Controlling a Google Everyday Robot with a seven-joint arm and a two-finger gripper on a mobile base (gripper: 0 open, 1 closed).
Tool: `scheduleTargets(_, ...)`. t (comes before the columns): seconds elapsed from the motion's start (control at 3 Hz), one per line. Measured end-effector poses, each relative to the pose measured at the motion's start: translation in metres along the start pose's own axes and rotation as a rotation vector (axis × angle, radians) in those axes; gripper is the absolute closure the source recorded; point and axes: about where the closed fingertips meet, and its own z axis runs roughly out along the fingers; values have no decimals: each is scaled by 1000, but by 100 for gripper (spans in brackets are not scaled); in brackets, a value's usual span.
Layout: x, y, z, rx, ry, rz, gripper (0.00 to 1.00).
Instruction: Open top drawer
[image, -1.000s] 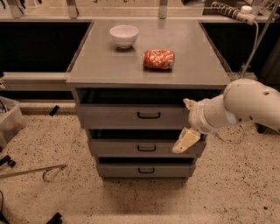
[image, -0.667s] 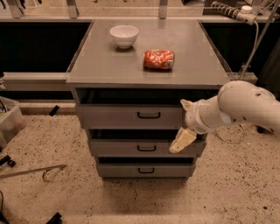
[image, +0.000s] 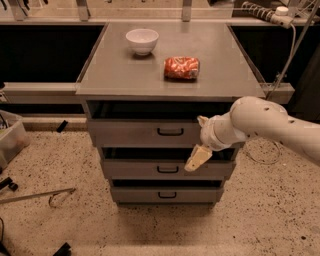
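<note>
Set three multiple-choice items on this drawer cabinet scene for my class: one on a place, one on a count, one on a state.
1. Where does the red can lie?
A on the floor
B on the cabinet top, right of the white bowl
C inside a drawer

2. How many drawers does the cabinet have?
A one
B two
C three

3. How does the end effector stand to the handle of the top drawer?
A open, to the handle's right, apart from it
B shut on it
C far above it, over the bowl

Answers:
1 B: the can rests on the grey top beside the bowl.
2 C: three handled fronts are stacked.
3 A: its fingers are spread before the drawer front's right end, and the handle is free.
</note>
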Motion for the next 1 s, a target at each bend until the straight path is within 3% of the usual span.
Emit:
scheduleTargets(0.67, 21, -16, 29, 27, 58, 31, 0)
scheduleTargets(1.0, 20, -16, 28, 27, 58, 31, 0)
